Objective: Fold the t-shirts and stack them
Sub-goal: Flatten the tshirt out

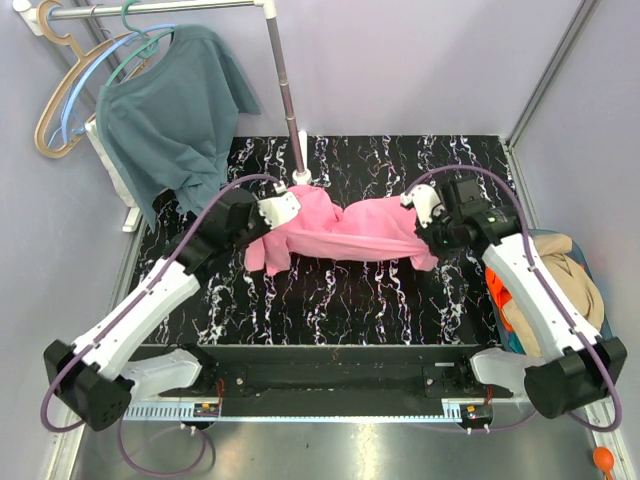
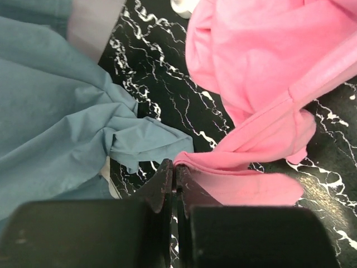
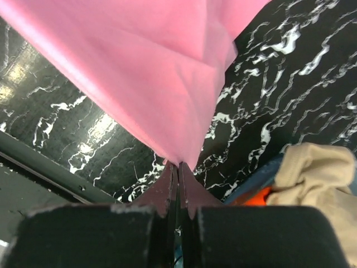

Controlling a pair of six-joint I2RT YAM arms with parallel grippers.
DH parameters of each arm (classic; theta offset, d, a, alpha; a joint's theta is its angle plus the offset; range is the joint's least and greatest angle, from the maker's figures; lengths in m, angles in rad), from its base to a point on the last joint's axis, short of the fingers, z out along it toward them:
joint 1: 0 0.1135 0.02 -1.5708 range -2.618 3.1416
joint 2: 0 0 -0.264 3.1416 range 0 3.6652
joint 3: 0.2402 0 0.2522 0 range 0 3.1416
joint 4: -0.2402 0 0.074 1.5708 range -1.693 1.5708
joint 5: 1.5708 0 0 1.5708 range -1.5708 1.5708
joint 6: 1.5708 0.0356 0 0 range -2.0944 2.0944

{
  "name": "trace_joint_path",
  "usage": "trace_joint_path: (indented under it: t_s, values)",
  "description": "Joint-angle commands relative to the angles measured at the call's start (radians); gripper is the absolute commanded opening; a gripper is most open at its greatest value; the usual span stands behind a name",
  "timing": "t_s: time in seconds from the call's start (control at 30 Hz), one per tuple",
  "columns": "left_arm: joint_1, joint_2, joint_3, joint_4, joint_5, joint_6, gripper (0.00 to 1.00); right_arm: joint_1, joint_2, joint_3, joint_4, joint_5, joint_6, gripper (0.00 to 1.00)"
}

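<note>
The pink t-shirt (image 1: 340, 232) hangs stretched between my two grippers above the black marbled table (image 1: 330, 300). My left gripper (image 1: 268, 212) is shut on its left edge; in the left wrist view the jaws (image 2: 175, 167) pinch a pink hem (image 2: 245, 148). My right gripper (image 1: 425, 222) is shut on its right edge; in the right wrist view the pink cloth (image 3: 150, 72) runs taut from the closed tips (image 3: 178, 166). The tan-beige t-shirt (image 1: 570, 275) and the orange t-shirt (image 1: 498, 290) lie bunched in a bin at the right, and both show in the right wrist view (image 3: 315, 167).
A dusty teal-blue shirt (image 1: 170, 110) hangs from a hanger on a rack at the back left; its hem reaches the table near my left gripper (image 2: 61, 128). The rack's pole (image 1: 288, 90) stands at the table's far edge behind the pink shirt.
</note>
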Motion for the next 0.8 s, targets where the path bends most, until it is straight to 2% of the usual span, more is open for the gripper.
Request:
trace_joint_path:
  t_s: [0.0, 0.2, 0.4, 0.57, 0.6, 0.67, 0.7, 0.77]
  values:
    - [0.000, 0.112, -0.005, 0.120, 0.002, 0.041, 0.00, -0.009, 0.106, -0.084, 0.088, 0.009, -0.028, 0.00]
    - [0.000, 0.316, 0.072, 0.224, -0.015, 0.081, 0.00, -0.009, 0.342, -0.129, 0.265, 0.046, -0.061, 0.00]
    - [-0.002, 0.482, 0.133, 0.316, -0.069, 0.109, 0.00, -0.015, 0.534, -0.022, 0.363, 0.150, -0.072, 0.01]
    - [-0.002, 0.545, 0.130, 0.361, -0.066, 0.101, 0.00, -0.029, 0.610, 0.030, 0.395, 0.207, -0.074, 0.27]
    - [-0.002, 0.551, 0.129, 0.367, -0.066, 0.098, 0.00, -0.029, 0.617, 0.033, 0.402, 0.213, -0.072, 0.39]
    - [0.000, 0.562, 0.118, 0.375, -0.066, 0.096, 0.00, -0.029, 0.611, 0.030, 0.405, 0.213, -0.054, 0.48]
    - [0.000, 0.563, 0.114, 0.378, -0.066, 0.096, 0.00, -0.029, 0.604, 0.021, 0.402, 0.208, -0.045, 0.58]
    - [0.000, 0.562, 0.101, 0.387, -0.063, 0.095, 0.00, -0.029, 0.567, 0.008, 0.400, 0.184, -0.023, 0.66]
